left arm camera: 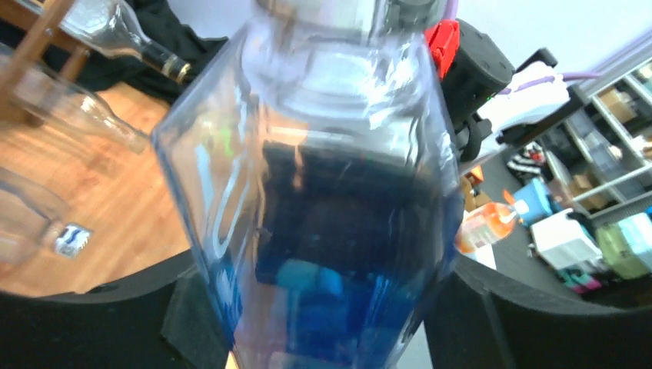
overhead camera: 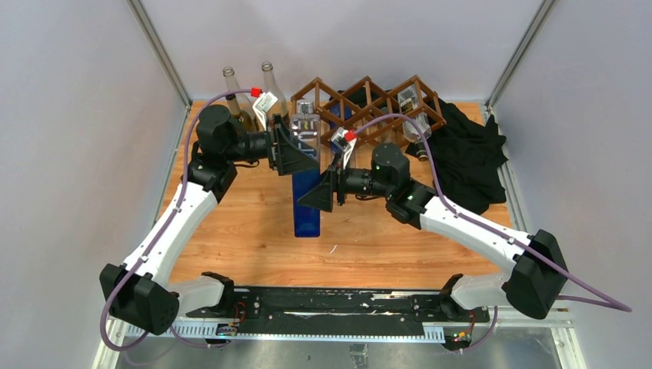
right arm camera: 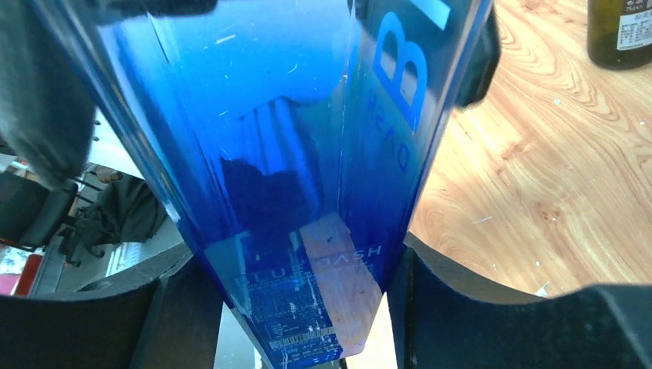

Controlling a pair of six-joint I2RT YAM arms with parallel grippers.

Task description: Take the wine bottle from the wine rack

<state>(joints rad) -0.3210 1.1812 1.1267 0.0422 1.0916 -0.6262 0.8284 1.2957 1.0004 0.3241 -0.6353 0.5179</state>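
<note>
A tall square blue bottle (overhead camera: pixel 306 201) with a clear top stands upright over the wooden table, in front of the dark brown lattice wine rack (overhead camera: pixel 370 101). My left gripper (overhead camera: pixel 296 147) is open around the bottle's upper part; the bottle (left arm camera: pixel 323 192) fills the left wrist view between the black pads (left arm camera: pixel 192 323). My right gripper (overhead camera: pixel 323 192) is shut on its blue body lower down, where the bottle (right arm camera: pixel 292 154) sits between the pads (right arm camera: pixel 430 307). I cannot tell whether its base touches the table.
A clear bottle (overhead camera: pixel 411 108) lies in the rack's right cell. Two bottles (overhead camera: pixel 231 92) stand at the back left. A black cloth (overhead camera: pixel 469 154) lies right of the rack. A dark bottle (right arm camera: pixel 619 31) stands on the table (right arm camera: pixel 553 169).
</note>
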